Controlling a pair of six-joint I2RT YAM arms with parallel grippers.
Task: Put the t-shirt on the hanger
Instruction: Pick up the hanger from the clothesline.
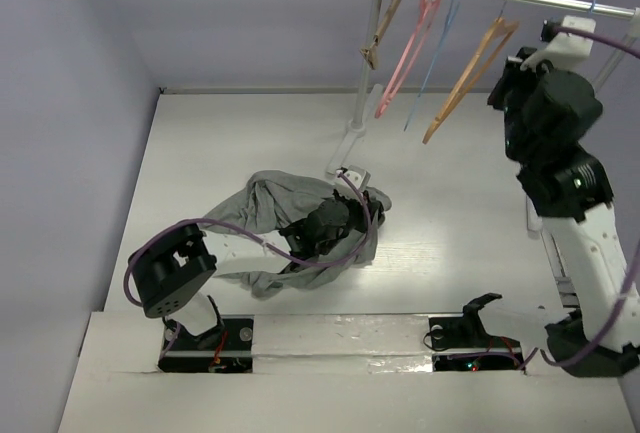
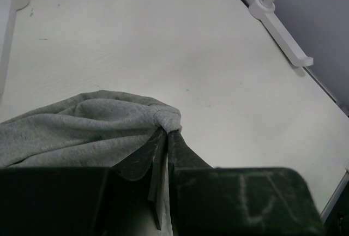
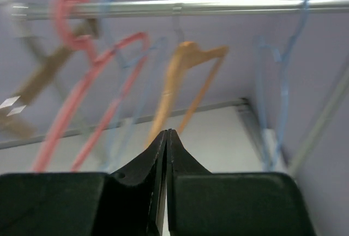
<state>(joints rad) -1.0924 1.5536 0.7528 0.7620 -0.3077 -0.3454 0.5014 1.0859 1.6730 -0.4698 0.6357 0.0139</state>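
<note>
Left hand (image 2: 166,133): pinching t-shirt (image 2: 82,124) fold
Right hand (image 3: 166,133): opening from shut, holding nothing
Hanger (image 3: 284,100): hanging on rail (image 3: 218,4), two o'clock of that hand

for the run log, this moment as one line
left tool: shut on t-shirt | right tool: shut, empty, up by rail | t-shirt: bunched on table | hanger: on rail

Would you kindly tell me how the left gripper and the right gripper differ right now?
The left gripper pinches a fold of the grey t-shirt; the right gripper grips nothing visible. The left gripper sits low over the table, while the right gripper is raised near the rail. Both have their jaws shut.
</note>
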